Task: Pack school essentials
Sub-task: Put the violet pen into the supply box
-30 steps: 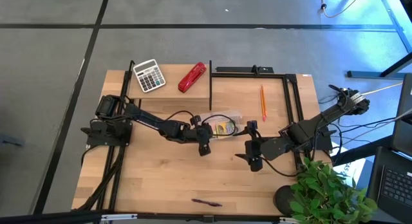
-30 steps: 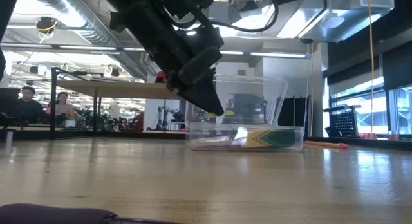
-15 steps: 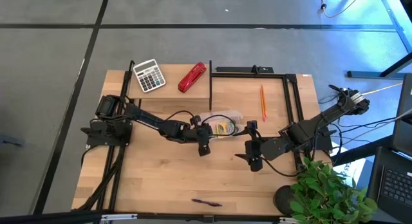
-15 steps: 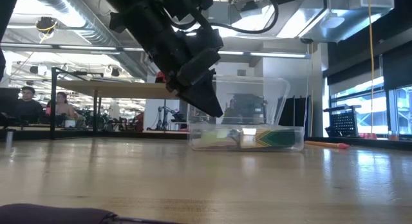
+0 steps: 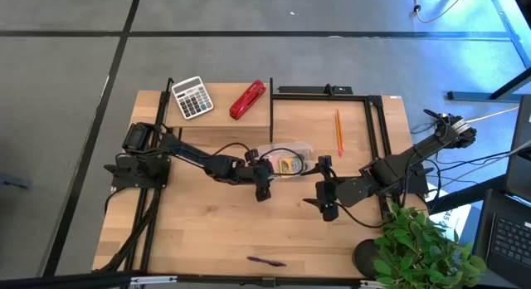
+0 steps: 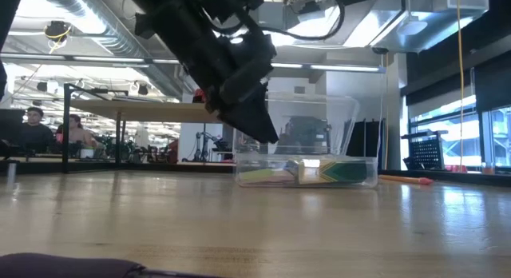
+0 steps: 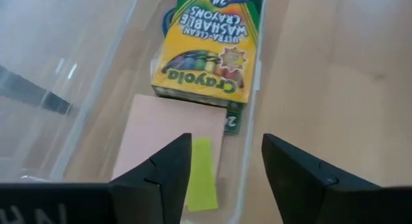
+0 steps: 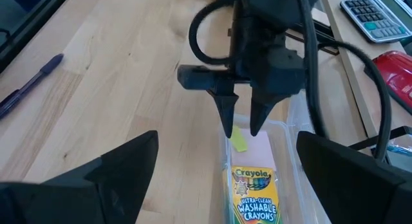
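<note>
A clear plastic container [image 5: 302, 149] stands mid-table. In it lie a yellow-green crayon box [image 7: 209, 50], a pink sticky-note pad [image 7: 161, 137] and, flat on the pad, a tiny yellow block [image 7: 201, 174]. My left gripper [image 7: 226, 143] hangs open just above the container's left end, slanting down, its fingertips over the block and clear of it. Toward the right edge, my right gripper [image 5: 329, 210] waits open above the table, facing the container. Two orange pencils lie at the far right. Close to the near edge lies a dark purple pen [image 5: 265, 261].
A grey-white calculator [image 5: 192, 97] and a red stapler [image 5: 247, 100] lie at the far left. A black frame [image 5: 323, 91] runs along the far edge and down the right side. A potted plant [image 5: 423, 247] stands at the near right corner. Bare wood lies between container and pen.
The yellow block that showed at my left gripper's fingertips above the container is gone from them and now lies on the pink pad inside. Both arms have stayed where they were.
</note>
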{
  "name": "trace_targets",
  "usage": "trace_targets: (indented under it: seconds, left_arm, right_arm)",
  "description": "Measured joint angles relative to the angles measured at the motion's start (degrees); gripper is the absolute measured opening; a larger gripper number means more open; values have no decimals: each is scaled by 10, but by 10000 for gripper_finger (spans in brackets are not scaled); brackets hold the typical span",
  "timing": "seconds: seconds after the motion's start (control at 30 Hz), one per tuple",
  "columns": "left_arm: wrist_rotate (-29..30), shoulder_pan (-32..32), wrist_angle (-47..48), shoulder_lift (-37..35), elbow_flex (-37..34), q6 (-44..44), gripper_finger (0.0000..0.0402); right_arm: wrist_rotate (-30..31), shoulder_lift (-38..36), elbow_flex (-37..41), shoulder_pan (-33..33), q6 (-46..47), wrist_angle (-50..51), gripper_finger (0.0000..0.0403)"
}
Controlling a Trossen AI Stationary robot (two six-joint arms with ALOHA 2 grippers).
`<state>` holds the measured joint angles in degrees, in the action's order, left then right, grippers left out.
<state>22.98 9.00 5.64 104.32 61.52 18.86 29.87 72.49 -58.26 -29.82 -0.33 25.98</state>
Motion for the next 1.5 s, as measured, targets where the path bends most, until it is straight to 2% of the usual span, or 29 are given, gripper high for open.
trace_targets:
  seconds: [0.37,0.63,0.87,1.0,1.23,1.43,1.5]
  left_arm:
    - [-1,73,20,-56,0,5,184]
    - [-3,151,60,-105,0,46,184]
    - [-59,217,80,-123,0,50,184]
    - [-58,249,85,-121,0,62,184]
    - [-33,274,87,-121,0,100,184]
    - [-10,282,86,-121,0,123,184]
    - [-10,283,85,-121,0,123,184]
  right_arm:
    - [0,0,0,0,1,0,369]
    - [0,0,0,0,0,0,369]
    - [0,0,0,0,0,0,369]
    - [0,0,0,0,0,0,369]
    - [-1,0,0,0,5,0,369]
    - [-5,0,0,0,79,-11,369]
    - [-23,0,0,0,89,-10,369]
